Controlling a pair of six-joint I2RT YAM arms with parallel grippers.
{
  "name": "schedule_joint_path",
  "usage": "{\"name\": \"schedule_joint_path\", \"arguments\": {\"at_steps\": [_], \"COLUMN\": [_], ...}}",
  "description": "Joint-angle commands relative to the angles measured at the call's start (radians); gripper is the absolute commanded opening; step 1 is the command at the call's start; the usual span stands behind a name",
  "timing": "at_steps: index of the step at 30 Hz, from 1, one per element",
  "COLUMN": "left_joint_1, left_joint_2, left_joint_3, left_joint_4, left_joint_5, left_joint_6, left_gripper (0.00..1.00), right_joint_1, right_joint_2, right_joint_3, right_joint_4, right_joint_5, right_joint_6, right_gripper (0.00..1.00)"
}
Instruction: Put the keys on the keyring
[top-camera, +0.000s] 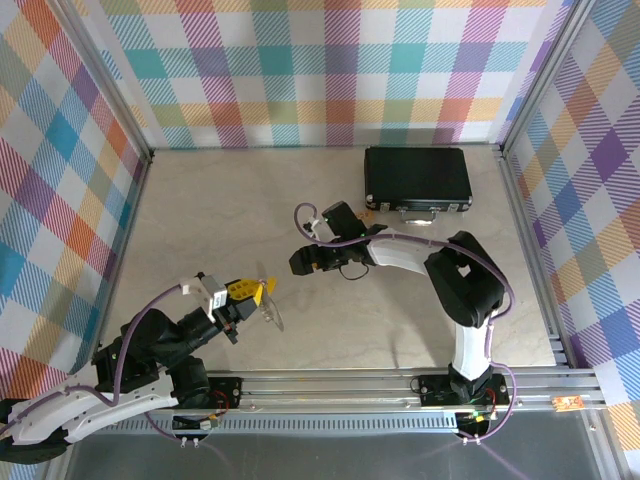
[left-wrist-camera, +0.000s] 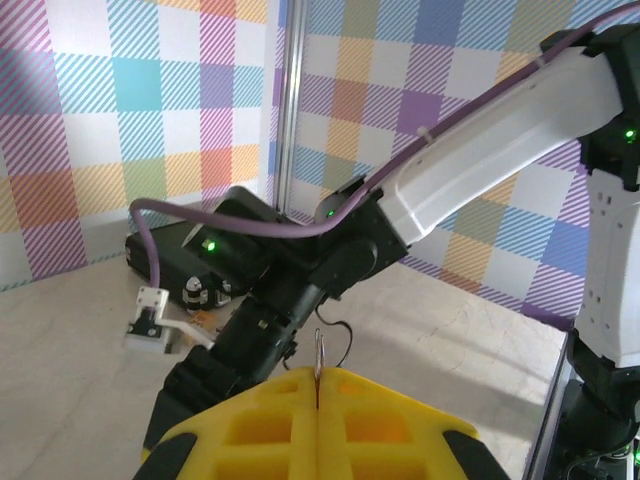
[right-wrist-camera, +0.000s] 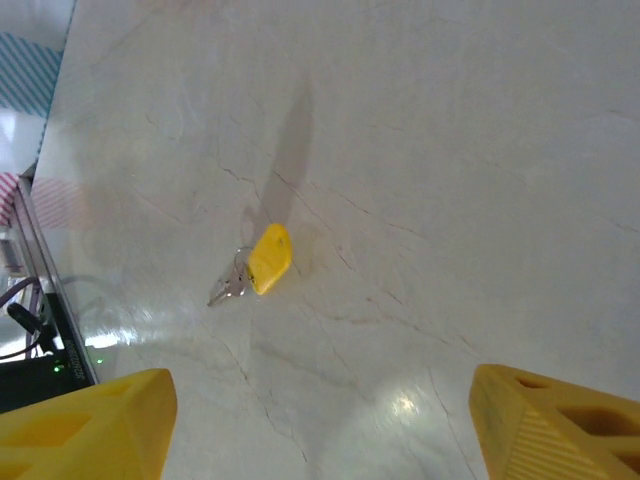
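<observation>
Left gripper (top-camera: 243, 293) clenches the keyring (top-camera: 271, 309); right gripper (right-wrist-camera: 320, 405) hangs released over the flat key (right-wrist-camera: 264, 263), which could skid away when pinched.

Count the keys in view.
1. The yellow-headed key lies flat on the table, ahead of the open right claw. Others could hide behind the arms.

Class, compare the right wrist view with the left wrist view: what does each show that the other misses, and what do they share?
Right wrist view: the key with its yellow head lies flat on the table, ahead of the right gripper and its parted fingers. Left wrist view: the left gripper, shut on the keyring seen edge-on, with the right arm and the black case beyond. Both: the pale marbled table.
</observation>
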Motion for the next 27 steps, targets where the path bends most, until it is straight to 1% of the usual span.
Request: {"name": "schedule_joint_path", "arguments": {"at_steps": [1,6,15,27], "left_joint_1": [-0.009,-0.008,-0.008,-0.008], "left_joint_2": [-0.013,-0.011,-0.028,-0.042], "left_joint_3": [0.005,-0.015,-0.021,-0.022], "left_joint_4": [0.016,0.06,0.073,0.071], "left_joint_5": [0.006,0.031,0.038,0.046], "left_joint_6": [0.011,0.004,0.006,0.015], "left_gripper": [0.0,0.0,0.0,0.0], "right_joint_1": [0.012,0.031,0.062,0.093], "right_joint_2": [0.054,0.121,0.208,0.27], "right_joint_3": [0.052,0.097,0.155,0.207], "right_joint_4": [0.091,0.109,0.099,0.091], "right_joint_5": [-0.08,-0.097,-0.086,-0.099], "right_joint_6": [0.018,0.018,0.02,0.025], "right_gripper": [0.72,0.67,0.59,0.53]}}
